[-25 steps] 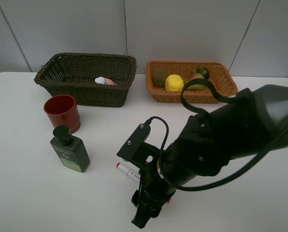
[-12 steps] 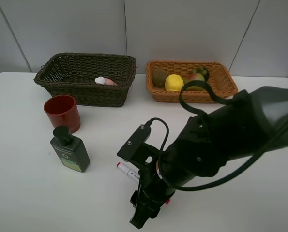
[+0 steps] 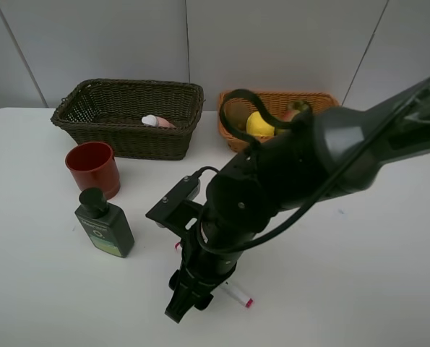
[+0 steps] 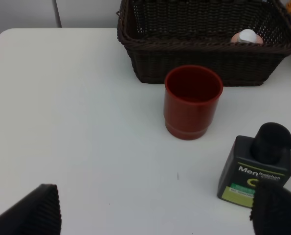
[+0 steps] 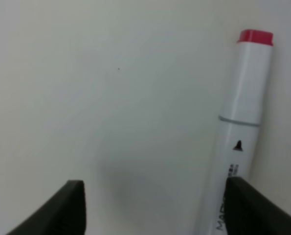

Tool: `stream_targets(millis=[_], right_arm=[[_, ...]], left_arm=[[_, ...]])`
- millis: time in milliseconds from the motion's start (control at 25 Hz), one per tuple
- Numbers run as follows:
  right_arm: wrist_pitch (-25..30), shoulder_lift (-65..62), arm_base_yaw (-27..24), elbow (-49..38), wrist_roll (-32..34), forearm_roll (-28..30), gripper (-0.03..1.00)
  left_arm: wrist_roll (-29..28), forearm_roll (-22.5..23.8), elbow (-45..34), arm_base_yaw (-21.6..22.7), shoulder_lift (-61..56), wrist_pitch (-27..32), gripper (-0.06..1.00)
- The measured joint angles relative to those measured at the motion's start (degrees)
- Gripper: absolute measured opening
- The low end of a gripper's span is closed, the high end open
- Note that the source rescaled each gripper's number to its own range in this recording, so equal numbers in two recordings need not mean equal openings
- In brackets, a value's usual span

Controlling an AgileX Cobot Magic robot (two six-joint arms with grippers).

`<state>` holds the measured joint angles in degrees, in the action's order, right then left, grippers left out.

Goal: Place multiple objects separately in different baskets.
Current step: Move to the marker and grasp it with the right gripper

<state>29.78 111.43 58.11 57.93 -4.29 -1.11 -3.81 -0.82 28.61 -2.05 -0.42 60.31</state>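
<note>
The bottle [image 4: 255, 169] label reads "Men"; the smaller print is illegible. The marker [image 5: 243, 122] bears a black triangle and letters starting "MA", cut off at the frame edge. It lies on the worktop [image 3: 359, 275] between the right gripper's [image 5: 157, 205] spread fingers, close by one, unclamped. From above, the arm hides most of it and part of the tan basket [image 3: 316, 96]. The left gripper [image 4: 155, 213] hangs released near the cup [image 4: 192, 100].

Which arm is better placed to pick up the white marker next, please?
The right arm, probably. The right hand is open close above the white marker; the left hand is farther off, facing the red cup.
</note>
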Motion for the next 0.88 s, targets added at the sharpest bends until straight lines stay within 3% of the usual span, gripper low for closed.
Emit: stream_targets(millis=[200, 880], right_arm=[[3.24, 1.93, 0.00, 3.65, 0.00, 0.00, 0.58], [3.25, 2.08, -2.02, 4.38, 2.68, -0.45, 0.58]], left_arm=[[0.00, 0.00, 0.00, 0.00, 0.00, 0.00, 1.00], [0.00, 0.00, 0.00, 0.00, 0.00, 0.00, 1.00]])
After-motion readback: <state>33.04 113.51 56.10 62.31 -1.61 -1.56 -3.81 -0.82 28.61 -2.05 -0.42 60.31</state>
